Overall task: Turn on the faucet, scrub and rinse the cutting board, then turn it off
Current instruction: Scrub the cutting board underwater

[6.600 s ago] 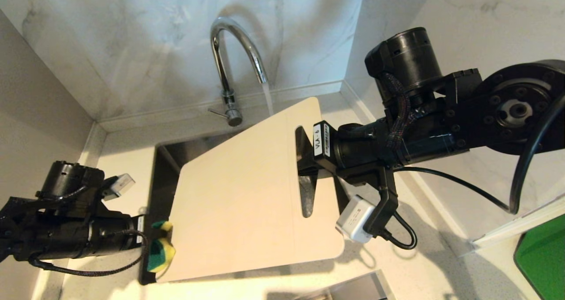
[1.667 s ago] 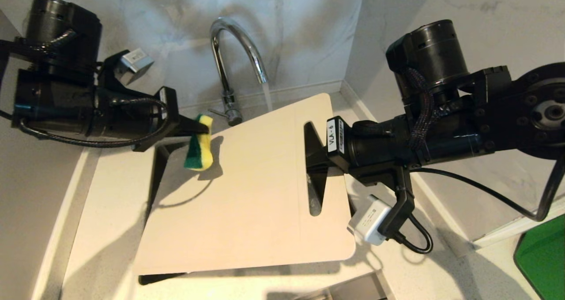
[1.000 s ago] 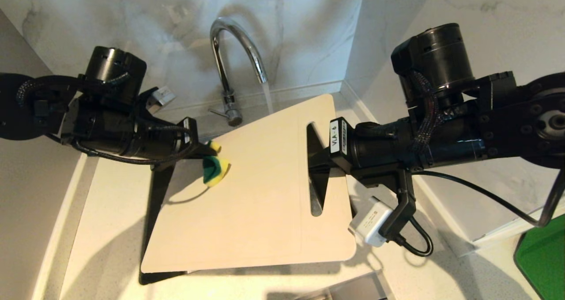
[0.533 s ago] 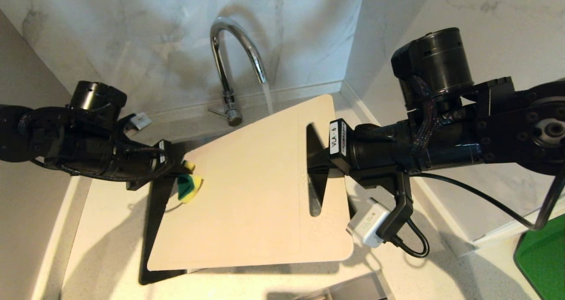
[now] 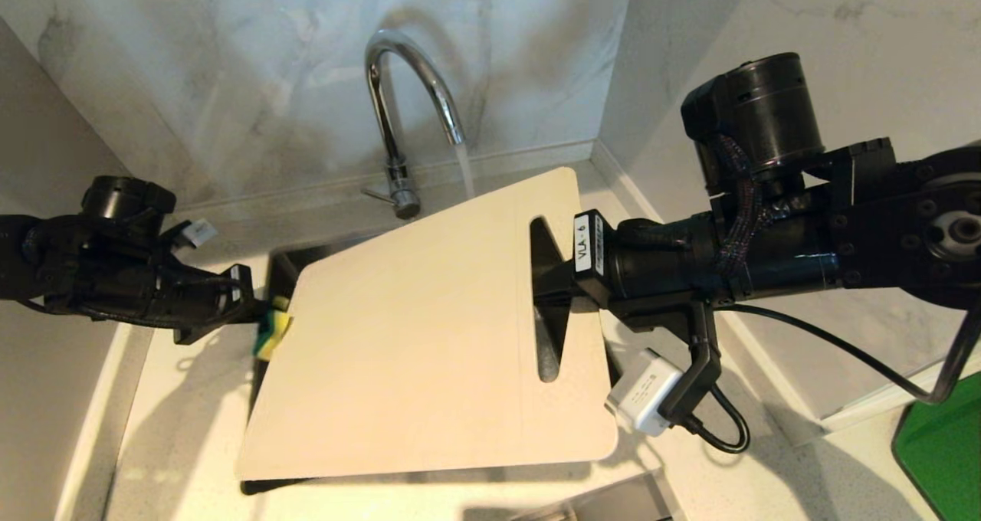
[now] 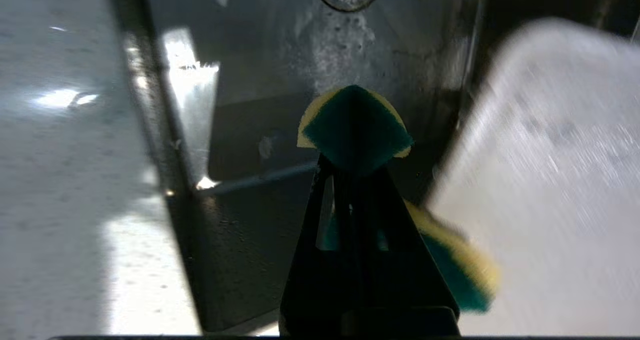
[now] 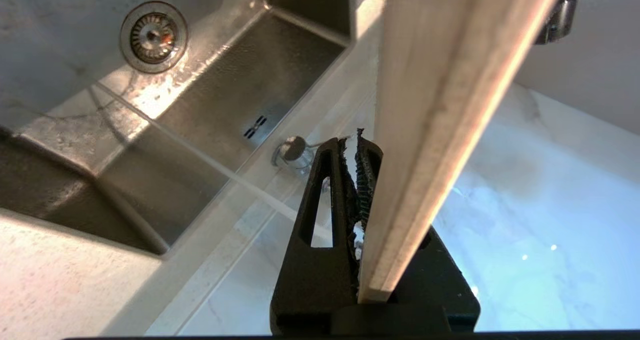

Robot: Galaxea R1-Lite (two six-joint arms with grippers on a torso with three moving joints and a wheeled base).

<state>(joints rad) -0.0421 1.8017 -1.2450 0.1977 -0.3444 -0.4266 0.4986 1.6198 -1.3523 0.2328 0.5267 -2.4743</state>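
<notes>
Right hand [image 5: 553,291] clamps cutting board [image 5: 429,337] over sink for rinsing; left hand [image 5: 260,323] pinches sponge [image 5: 273,328] at its left edge.

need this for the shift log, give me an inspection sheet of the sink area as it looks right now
surface: pale speckled countertop around a steel sink.
job's things: faucet running; cutting board held over the sink.
clutter: grey container at the counter's front edge.
grippers: left gripper shut on a yellow-green sponge at the board's left edge; right gripper shut on the board at its handle cutout.
cables: black cable loops off the right arm.
surroundings: marble wall; green object far right.
</notes>
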